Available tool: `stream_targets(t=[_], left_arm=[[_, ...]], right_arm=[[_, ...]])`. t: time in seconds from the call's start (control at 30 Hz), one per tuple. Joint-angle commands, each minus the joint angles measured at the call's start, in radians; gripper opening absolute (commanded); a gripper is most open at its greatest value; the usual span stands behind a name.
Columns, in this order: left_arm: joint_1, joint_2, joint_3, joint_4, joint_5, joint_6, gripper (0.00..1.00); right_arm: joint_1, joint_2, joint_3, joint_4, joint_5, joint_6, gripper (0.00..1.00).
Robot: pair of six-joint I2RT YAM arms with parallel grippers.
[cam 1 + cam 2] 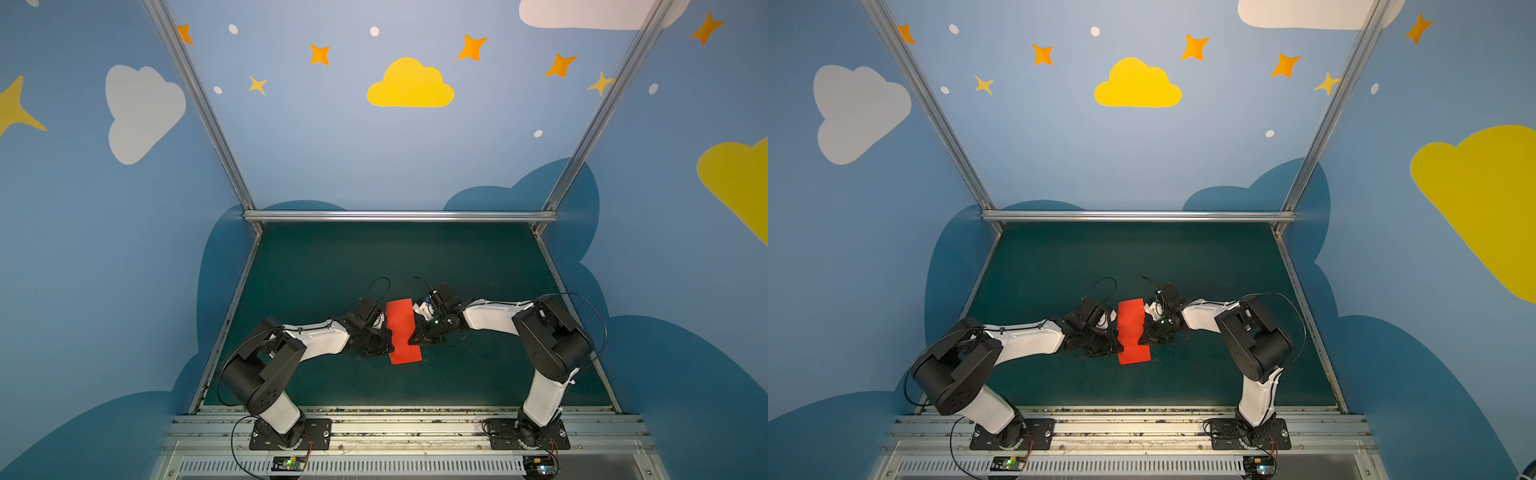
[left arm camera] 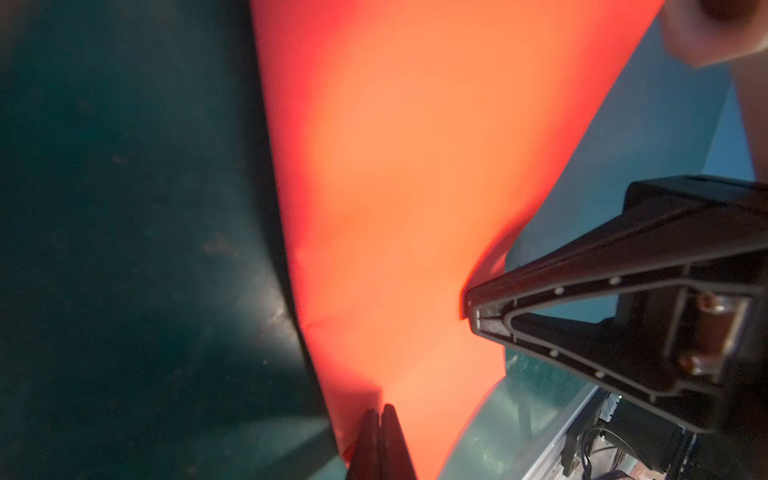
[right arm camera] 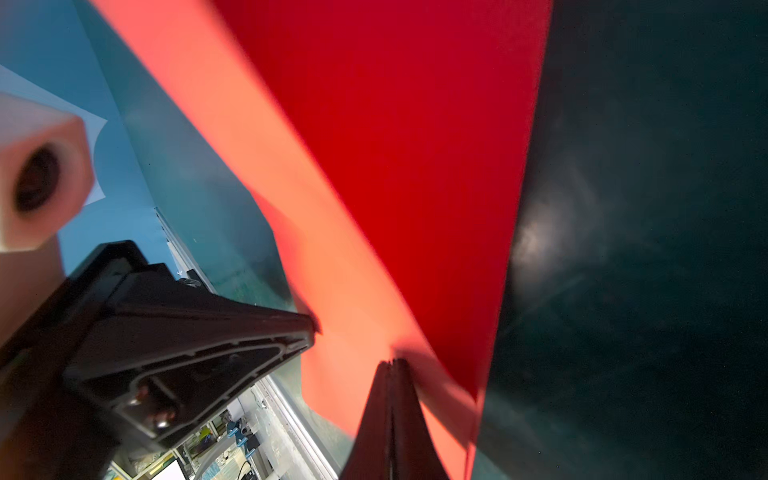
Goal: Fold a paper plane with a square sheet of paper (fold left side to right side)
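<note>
We see the square sheet of paper [image 1: 402,328], a narrow red strip over the green mat [image 1: 332,257], pinched at its 2 long edges by the left gripper [image 1: 389,333] and the right gripper [image 1: 413,340].

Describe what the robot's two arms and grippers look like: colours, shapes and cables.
The left arm and right arm match: white shells on the long links, black rounded joint housings, and black base plates bolted to a metal rail. Thin black cables loop near each wrist. The left gripper and right gripper are black, with fingers tapering to narrow tips.
</note>
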Motion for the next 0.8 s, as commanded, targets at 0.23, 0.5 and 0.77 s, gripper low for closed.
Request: stream_targets(t=[0.23,0.5,0.77], left_arm=[[0.118,0.059,0.204,-0.074,0.032,0.099,0.03],[0.157,0.183,0.191,0.01,0.026,0.083,0.03],[0.186,0.237,0.142,0.095,0.047,0.054,0.03]], right_arm=[[0.003,0.039,-0.036,-0.01,0.08,0.01,0.0],[0.003,0.036,-0.039,-0.008,0.08,0.011,0.0],[0.002,0.039,-0.044,-0.002,0.075,0.009,0.0]])
